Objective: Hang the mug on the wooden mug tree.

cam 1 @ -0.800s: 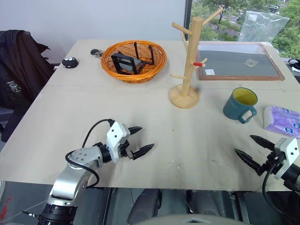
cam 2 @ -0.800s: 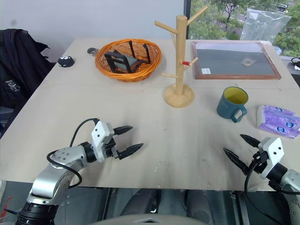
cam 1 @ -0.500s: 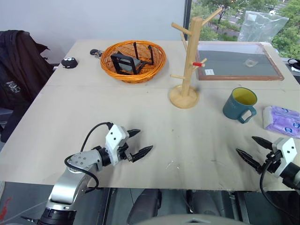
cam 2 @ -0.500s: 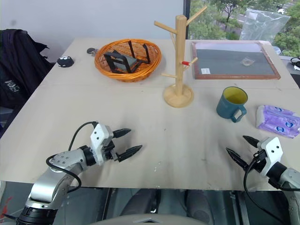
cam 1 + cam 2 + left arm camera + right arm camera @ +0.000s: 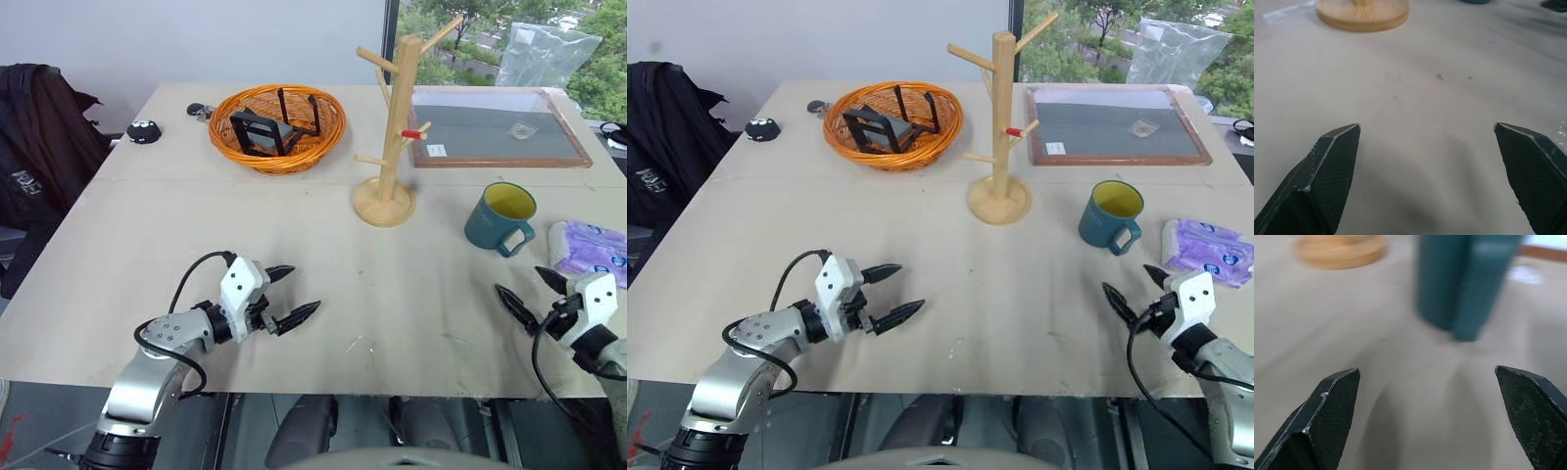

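While the mug (image 5: 502, 217) stands beside the tree (image 5: 394, 132), both end effectors, left (image 5: 291, 293) and right (image 5: 530, 294), gape empty over the bench (image 5: 392, 294).

In the right wrist view the mug (image 5: 1466, 284) is showing blurred, its rim running off the frame. The wooden mug tree (image 5: 1362, 12) is showing just its base in the left wrist view. The small object (image 5: 525, 130) on the framed board (image 5: 578, 149), perhaps a wrapper, is staying too small to identify.
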You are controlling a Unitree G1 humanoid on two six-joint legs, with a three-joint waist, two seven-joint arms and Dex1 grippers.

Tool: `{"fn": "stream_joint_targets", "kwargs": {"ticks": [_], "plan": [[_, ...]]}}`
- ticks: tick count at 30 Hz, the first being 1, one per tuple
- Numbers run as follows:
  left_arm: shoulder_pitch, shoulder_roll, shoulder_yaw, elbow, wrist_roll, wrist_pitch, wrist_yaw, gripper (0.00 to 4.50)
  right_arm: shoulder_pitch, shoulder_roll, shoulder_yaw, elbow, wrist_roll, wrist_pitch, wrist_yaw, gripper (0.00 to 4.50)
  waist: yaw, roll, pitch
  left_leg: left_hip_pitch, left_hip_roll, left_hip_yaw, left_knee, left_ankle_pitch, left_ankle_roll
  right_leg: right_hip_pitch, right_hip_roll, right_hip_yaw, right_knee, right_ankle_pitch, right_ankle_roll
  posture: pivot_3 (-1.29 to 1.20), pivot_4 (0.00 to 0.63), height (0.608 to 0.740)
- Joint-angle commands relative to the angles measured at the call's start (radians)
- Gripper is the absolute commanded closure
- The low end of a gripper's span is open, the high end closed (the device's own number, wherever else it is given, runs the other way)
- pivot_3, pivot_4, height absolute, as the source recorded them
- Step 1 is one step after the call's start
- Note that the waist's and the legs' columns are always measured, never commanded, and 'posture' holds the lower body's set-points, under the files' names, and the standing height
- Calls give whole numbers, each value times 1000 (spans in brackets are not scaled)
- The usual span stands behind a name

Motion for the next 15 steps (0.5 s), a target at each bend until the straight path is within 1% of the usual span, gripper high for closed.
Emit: {"fn": "stream_joint_targets", "kwargs": {"ticks": [1, 3, 6, 10, 15], "plan": [[-30, 18, 20, -38, -47, -13, -47, 0, -18, 85, 19, -140, -49, 70, -200, 40, 0, 0, 0, 0, 0, 0, 0, 0, 0, 0, 0, 0, 0, 0, 0, 0, 150, 740], [-57, 42, 3, -54, -73, -6, -105, 0, -36, 156, 47, -185, -85, 108, -301, 40, 0, 0, 0, 0, 0, -1, 0, 2, -3, -1, 0, -1, 0, 0, 0, 0, 150, 740], [-130, 89, -33, -70, -91, 8, -192, 0, -83, 218, 62, -182, -163, 112, -427, 40, -2, 1, 0, 0, 0, -1, 0, 2, -3, -1, 0, 0, 1, 0, 0, 0, 150, 740], [-241, 94, -42, -91, -164, 89, -209, 0, -122, 253, 72, -181, -186, 129, -488, 40, -3, 1, 0, 0, -2, -1, 0, 3, -4, -1, 2, -1, 1, 0, 0, 0, 150, 740], [-351, 104, -78, -126, -191, 185, -205, 0, -179, 272, 87, -116, -247, 133, -569, 40, -10, 1, 0, 0, -1, 0, -1, 3, -5, -2, 5, 0, 1, 0, 0, 0, 150, 740]]}}
